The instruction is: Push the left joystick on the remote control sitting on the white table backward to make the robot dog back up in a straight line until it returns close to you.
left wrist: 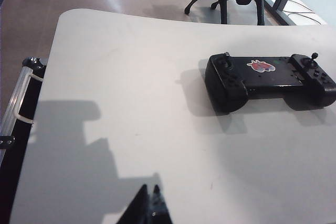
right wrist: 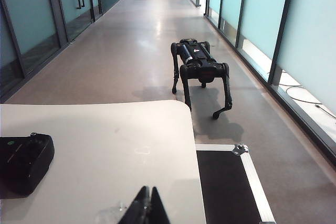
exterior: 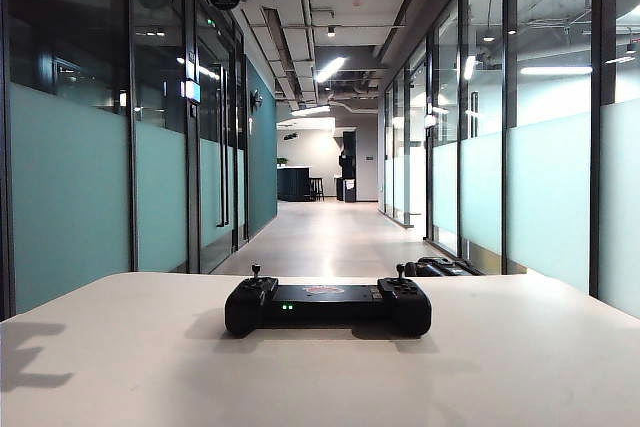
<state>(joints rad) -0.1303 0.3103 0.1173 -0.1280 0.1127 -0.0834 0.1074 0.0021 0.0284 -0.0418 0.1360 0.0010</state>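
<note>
The black remote control [exterior: 328, 305] lies in the middle of the white table [exterior: 120, 367]. Its left joystick [exterior: 255, 270] stands upright and untouched; in the left wrist view the left joystick [left wrist: 227, 55] tops the nearer end of the remote control [left wrist: 270, 80]. The robot dog [right wrist: 199, 66] stands on the corridor floor just beyond the table's far right corner, and only its back [exterior: 440, 267] shows past the edge. My left gripper [left wrist: 149, 187] is shut and empty, well short of the controller. My right gripper [right wrist: 148, 188] is shut over the table near its right edge.
A black case with metal trim [right wrist: 226, 182] sits beside the table's right edge. A metal rail [left wrist: 21, 98] runs along the left edge. Glass partition walls [exterior: 70, 197] line the long corridor on both sides. Cables [right wrist: 307, 100] lie by the right wall.
</note>
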